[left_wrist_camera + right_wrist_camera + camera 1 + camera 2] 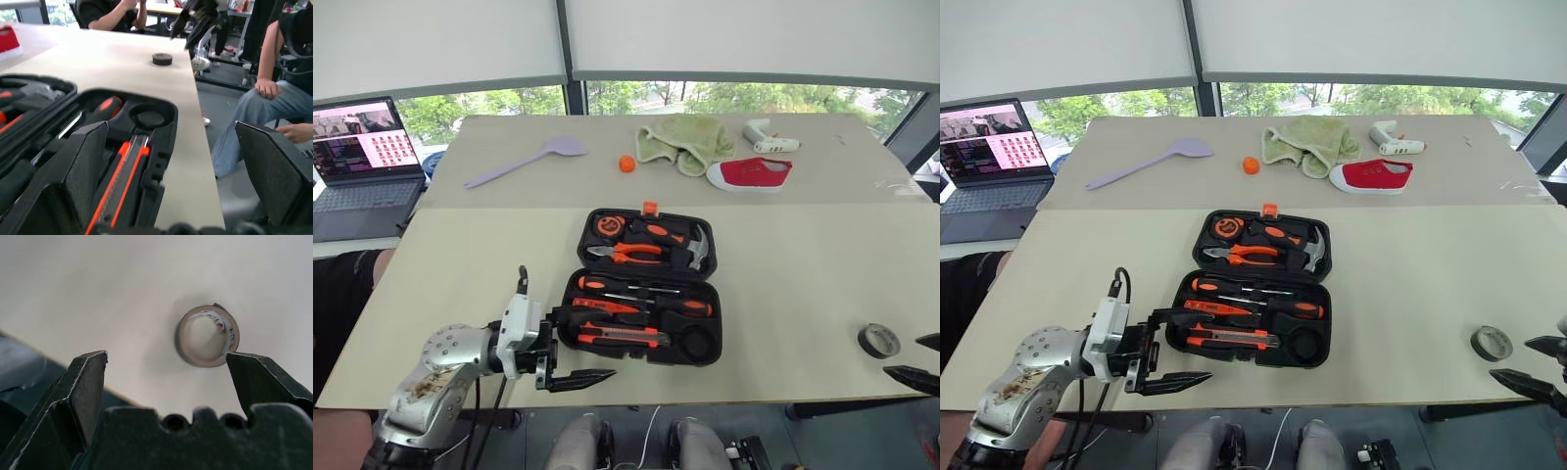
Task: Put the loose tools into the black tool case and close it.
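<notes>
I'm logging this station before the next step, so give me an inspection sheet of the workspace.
Surface: beige table, two tops butted together.
Job's things: black tool case lies open, screwdrivers and utility knife in their slots; round slot vacant; black tape roll loose on the table, to the right of the case.
Clutter: lilac spatula, orange ball, green cloth, red shoe, white pistol-shaped gadget.
Grippers: left gripper open at the case's near left corner; right gripper open, hovering over the tape roll.
Cables: black cables on the left arm.
Surroundings: open laptop at left; windows with blinds; seated people past the table's edge.
</notes>
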Action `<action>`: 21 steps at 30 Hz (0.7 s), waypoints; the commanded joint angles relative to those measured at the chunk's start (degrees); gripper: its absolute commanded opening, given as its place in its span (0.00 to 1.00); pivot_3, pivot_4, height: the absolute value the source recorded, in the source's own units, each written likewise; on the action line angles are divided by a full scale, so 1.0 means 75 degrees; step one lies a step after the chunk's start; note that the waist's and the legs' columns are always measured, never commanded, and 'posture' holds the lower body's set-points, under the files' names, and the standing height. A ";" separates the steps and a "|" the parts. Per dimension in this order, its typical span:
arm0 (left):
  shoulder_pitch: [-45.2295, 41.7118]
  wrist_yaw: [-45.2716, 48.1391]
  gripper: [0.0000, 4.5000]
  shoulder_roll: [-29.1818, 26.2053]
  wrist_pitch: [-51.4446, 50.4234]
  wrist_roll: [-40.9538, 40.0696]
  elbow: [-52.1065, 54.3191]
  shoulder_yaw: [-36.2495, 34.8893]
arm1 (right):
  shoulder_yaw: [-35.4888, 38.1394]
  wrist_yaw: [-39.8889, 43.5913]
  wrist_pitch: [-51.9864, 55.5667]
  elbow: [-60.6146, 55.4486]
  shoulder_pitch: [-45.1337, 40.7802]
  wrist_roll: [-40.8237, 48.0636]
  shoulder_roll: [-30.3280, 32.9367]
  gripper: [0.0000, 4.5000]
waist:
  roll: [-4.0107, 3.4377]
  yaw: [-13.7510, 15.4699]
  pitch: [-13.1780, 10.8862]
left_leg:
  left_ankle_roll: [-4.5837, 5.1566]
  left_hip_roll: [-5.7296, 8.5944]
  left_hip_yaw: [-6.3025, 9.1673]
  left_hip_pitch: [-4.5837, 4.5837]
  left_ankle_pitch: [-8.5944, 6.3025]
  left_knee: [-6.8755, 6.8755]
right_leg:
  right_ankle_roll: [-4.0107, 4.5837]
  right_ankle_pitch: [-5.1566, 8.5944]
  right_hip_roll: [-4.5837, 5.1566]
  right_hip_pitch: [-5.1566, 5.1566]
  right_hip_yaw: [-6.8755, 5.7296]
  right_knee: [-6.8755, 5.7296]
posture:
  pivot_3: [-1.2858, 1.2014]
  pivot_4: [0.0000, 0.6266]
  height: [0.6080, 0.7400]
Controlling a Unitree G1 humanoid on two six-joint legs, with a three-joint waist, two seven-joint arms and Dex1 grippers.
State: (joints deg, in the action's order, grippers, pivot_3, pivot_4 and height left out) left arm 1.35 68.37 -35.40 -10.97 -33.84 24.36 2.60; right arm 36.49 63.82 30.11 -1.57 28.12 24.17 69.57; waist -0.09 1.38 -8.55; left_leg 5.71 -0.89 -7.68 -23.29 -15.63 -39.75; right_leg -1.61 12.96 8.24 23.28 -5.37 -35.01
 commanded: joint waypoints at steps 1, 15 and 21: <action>-0.0061 -0.0204 0.98 0.0159 -0.0066 -0.0098 0.0465 0.0240 | -0.1043 0.0200 -0.0101 0.0805 -0.0971 -0.0353 0.0248 1.00 | 0.0003 0.0011 -0.0002 | -0.0003 0.0000 -0.0002 0.0004 0.0001 -0.0007 | -0.0004 -0.0001 0.0000 -0.0003 -0.0001 0.0000 | 0.52 0.24 1.00; -0.0165 -0.0394 1.00 0.0156 -0.0050 -0.0129 0.0559 0.0353 | -0.3268 0.0962 -0.0689 0.2444 -0.3759 -0.1147 0.0236 0.16 | -0.0001 -0.0057 -0.0003 | -0.0030 0.0011 -0.0017 0.0001 0.0018 -0.0015 | -0.0059 -0.0022 0.0012 -0.0006 -0.0001 -0.0002 | 0.52 0.24 1.00; -0.0008 -0.0443 1.00 0.0155 0.0055 -0.0213 0.0443 0.0069 | -0.3230 0.2407 -0.0538 0.0177 -0.4086 0.0070 0.0405 0.01 | -0.0003 -0.0089 -0.0003 | -0.0035 0.0010 -0.0016 0.0001 0.0021 -0.0015 | -0.0061 -0.0023 0.0012 -0.0007 -0.0002 -0.0003 | 0.52 0.24 1.00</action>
State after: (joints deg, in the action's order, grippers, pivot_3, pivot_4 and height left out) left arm 0.67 65.17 -33.95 -11.42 -34.23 26.83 5.17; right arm 11.78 76.79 24.16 10.32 -0.93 19.65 70.55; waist -0.11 0.72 -8.57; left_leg 5.43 -0.82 -7.80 -23.27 -15.47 -39.86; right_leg -2.06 12.78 8.33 23.23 -5.38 -35.04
